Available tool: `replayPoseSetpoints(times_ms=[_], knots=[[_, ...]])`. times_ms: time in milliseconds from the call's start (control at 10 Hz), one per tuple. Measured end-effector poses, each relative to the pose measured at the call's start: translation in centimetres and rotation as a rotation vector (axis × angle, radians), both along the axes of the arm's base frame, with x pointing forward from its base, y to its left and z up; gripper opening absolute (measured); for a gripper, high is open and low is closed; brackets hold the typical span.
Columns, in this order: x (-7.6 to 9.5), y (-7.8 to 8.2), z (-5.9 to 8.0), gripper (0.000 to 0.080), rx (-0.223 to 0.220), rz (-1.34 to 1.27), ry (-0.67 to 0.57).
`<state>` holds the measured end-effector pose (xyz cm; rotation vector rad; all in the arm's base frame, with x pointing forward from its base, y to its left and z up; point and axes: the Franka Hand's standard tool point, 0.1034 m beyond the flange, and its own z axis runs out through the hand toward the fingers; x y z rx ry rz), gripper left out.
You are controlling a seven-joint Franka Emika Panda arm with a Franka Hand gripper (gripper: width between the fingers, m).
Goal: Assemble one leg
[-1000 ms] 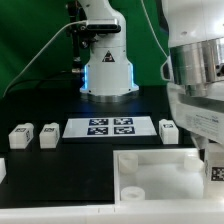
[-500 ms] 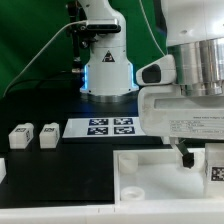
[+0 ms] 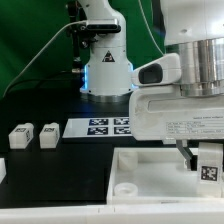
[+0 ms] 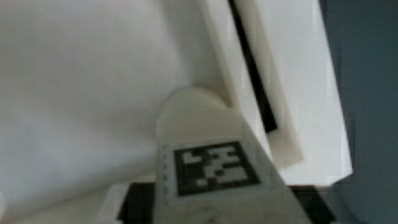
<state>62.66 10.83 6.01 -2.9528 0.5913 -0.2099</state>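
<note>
Where half a second ago leg sat ungripped at panel's right edge, gripper (image 3: 203, 158) now has fingers clamped on it, tag facing camera, above white panel (image 3: 150, 170). Wrist view: leg (image 4: 214, 165) held between fingers. Black table (image 3: 60, 160); two spare legs (image 3: 33, 135) left; marker board (image 3: 105, 127) behind; green backdrop.

White Franka arm with a silver-ringed base and a boxy white wrist

The arm's base (image 3: 104, 62) is a glossy white cone with a silver ring at its foot, a pale blue glow on its front and a small dark triangular mark above. A thin light cable trails off toward the exterior view's left. The rounded white forearm casing (image 3: 195, 55) carries a black button; the flat white hand block (image 3: 178, 122) beneath bears faint grey lettering.
</note>
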Motion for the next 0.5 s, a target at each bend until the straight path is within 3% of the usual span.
replayPoseSetpoints(times_ms=[200, 500], knots=[[0.0, -0.2, 0.0, 0.0297, 0.015, -0.134, 0.013], [-0.2, -1.0, -0.1, 0.0297, -0.004, -0.195, 0.017]])
